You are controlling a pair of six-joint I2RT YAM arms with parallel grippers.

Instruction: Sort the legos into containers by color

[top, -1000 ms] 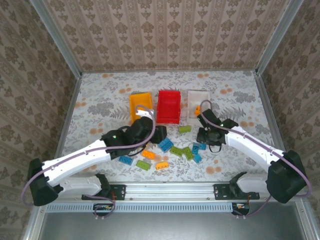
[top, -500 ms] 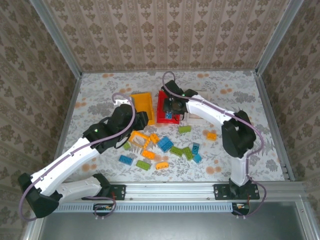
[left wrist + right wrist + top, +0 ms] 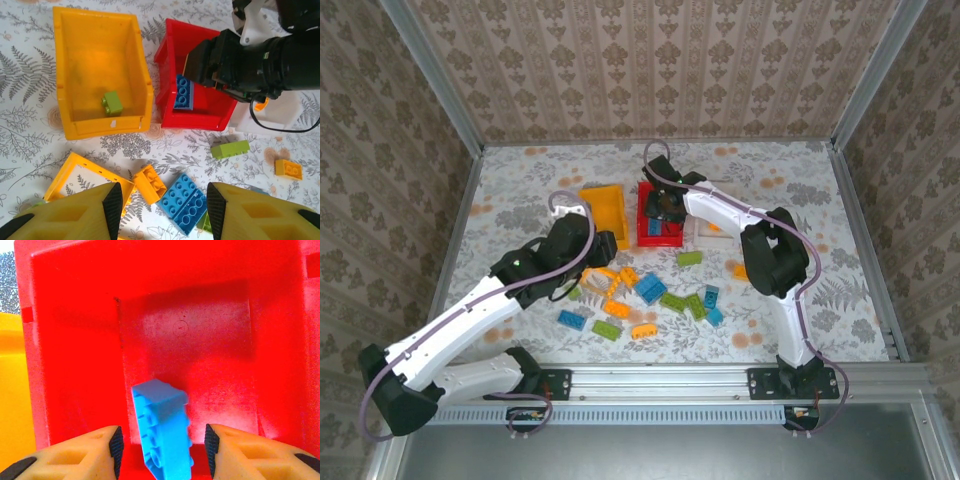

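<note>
Bricks point(image 3: 652, 289) of small studded plastic in green, blue and orange lie scattered on the floral-patterned table point(image 3: 520, 190) nearest the arm bases. The left end effector point(image 3: 162, 210) hangs over them with its yellow fingers spread and nothing between them, a wide blue brick point(image 3: 184, 197) and an orange brick point(image 3: 150, 184) just below. Beyond the scatter three small open rectangular plastic bins stand in a row: the yellow-orange bin point(image 3: 62, 75) holding one green brick point(image 3: 112, 102), the red bin point(image 3: 167, 65) in the middle, and the white bin point(image 3: 290, 107) on the right. The right end effector point(image 3: 162, 450) is over the red bin's near end, fingers spread. A long blue brick point(image 3: 162, 440) sits tilted between them inside the bin and, as far as the wrist view shows, neither finger grips it. The step in hand looks like the drop of that blue brick. Doing it well probably means lifting straight up with the fingers wide, so neither catches the brick or drags the light bin's wall, then going for another blue piece away from the left arm's side of the pile.
</note>
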